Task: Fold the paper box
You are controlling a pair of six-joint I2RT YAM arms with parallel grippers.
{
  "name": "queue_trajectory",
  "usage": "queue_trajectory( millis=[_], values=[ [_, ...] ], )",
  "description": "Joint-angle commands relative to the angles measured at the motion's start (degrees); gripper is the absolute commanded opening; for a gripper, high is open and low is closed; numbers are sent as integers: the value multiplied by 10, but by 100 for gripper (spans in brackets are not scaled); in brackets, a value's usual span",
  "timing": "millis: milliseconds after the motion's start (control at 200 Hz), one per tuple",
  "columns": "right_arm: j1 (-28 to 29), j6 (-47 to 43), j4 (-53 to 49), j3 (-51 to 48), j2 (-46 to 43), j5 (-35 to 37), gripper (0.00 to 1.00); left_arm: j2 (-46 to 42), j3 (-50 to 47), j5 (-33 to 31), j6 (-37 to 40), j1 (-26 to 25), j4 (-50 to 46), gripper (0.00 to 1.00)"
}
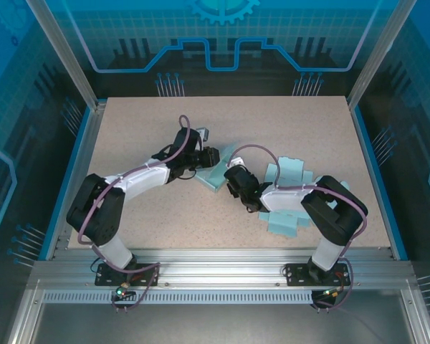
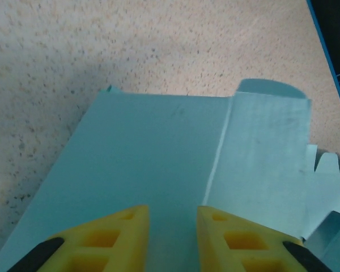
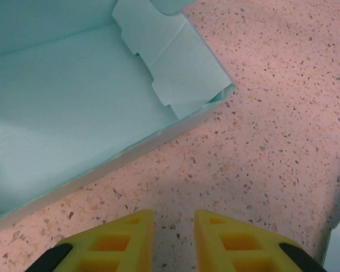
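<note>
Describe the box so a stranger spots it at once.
On the speckled table, look mid-table where the left gripper and right gripper nearly meet. The box is the pale teal piece with raised walls; the sheets beside it lie flat.

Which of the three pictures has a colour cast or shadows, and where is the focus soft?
Top external: even light, sharp, table beige. Left wrist: soft shadow on the table beside the paper box; left hand slightly blurred. Right wrist: table looks pinkish, with a shadow ahead of the right hand.
</note>
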Motion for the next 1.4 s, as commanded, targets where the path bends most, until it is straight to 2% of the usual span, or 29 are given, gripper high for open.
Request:
queue_trajectory(
  millis=[0, 410, 615, 795, 995, 1161, 1396],
  values=[
    [8, 10, -31, 2, -28, 19, 28, 17, -14, 26, -25, 4, 28, 28],
    [-8, 38, -131, 5, -156, 24, 37, 39, -16, 19, -21, 4, 34, 27],
    [-51, 30, -186, 53, -195, -33, 42, 49, -25, 16, -16, 5, 35, 27],
    [-107, 9, -215, 109, -200, -128, 47, 56, -27, 12, -7, 5, 27, 26],
    [-161, -11, -250, 193, -136, -243, 51, 71, -29, 14, 3, 4, 15, 26],
    [-184, -27, -280, 292, -31, -342, 52, 95, -27, 15, 10, 3, 4, 26],
    [-192, -45, -327, 415, 124, -412, 52, 118, -19, -14, 28, 3, -30, 26]
  ],
)
